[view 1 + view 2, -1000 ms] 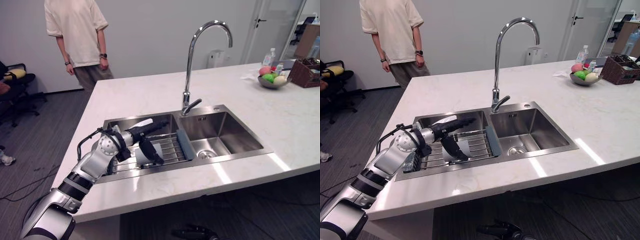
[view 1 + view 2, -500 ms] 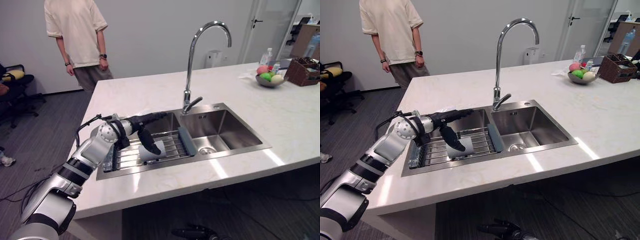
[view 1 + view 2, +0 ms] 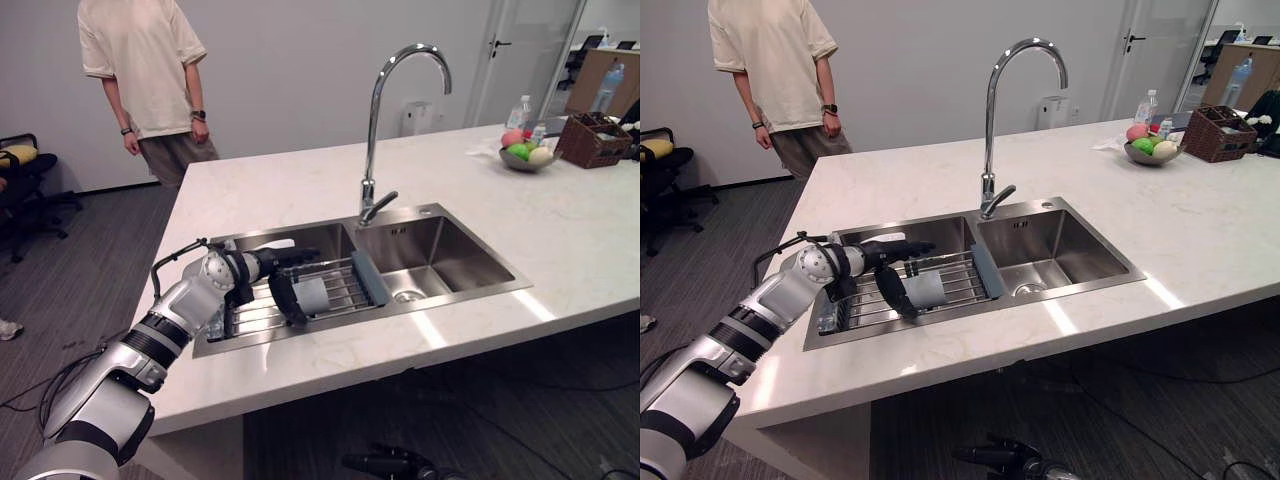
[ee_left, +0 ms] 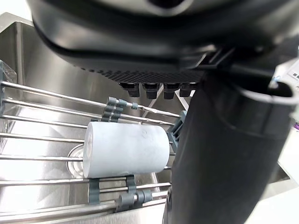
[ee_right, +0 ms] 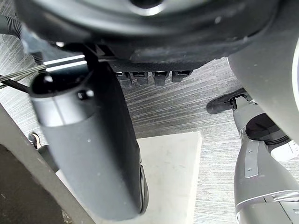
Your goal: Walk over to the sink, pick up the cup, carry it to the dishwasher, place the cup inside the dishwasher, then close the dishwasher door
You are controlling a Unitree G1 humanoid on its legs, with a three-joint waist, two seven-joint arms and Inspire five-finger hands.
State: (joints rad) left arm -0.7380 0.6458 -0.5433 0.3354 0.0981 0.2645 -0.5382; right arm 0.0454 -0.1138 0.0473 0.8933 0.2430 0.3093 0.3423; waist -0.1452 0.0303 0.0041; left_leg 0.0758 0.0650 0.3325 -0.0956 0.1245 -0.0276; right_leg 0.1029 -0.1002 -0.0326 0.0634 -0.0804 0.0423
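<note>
The cup (image 3: pixel 311 295) lies on its side on the wire rack (image 3: pixel 247 318) in the left basin of the sink (image 3: pixel 322 240). The left robot hand (image 3: pixel 266 263) is spread over it, fingers straight above and thumb down just beside one end, not closed on it. I judge the pick-up is in hand: next, thumb and fingers must close around the cup, then lift, while the right robot hand (image 5: pixel 88 140) hangs relaxed.
</note>
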